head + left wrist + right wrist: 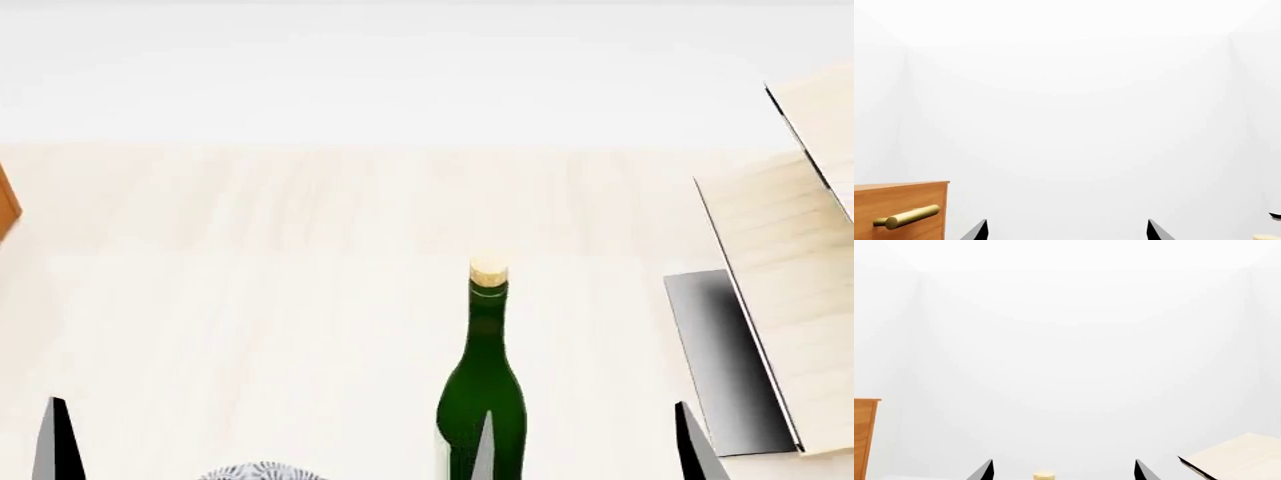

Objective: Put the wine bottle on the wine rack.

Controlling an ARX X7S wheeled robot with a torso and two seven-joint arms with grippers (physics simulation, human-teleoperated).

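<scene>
Wine bottle upright on the pale wood bench, lower centre of the head view, tan cork on top, dark green glass below, base cut off by the bottom edge. Only the cork visible at the bottom edge of the right wrist view, between two black fingertips.

Wine rack at the right edge of the head view, well apart from the bottle: tilted light wood boards with thin dark edges, above a grey metal base. One pale board corner also at the lower right of the right wrist view.

Right hand spread wide, touching nothing. Left hand likewise spread, holding nothing.

Brown wooden cabinet with a brass handle at the lower left of the left wrist view. Sliver of a patterned bowl at the bottom edge of the head view, left of the bottle.
</scene>
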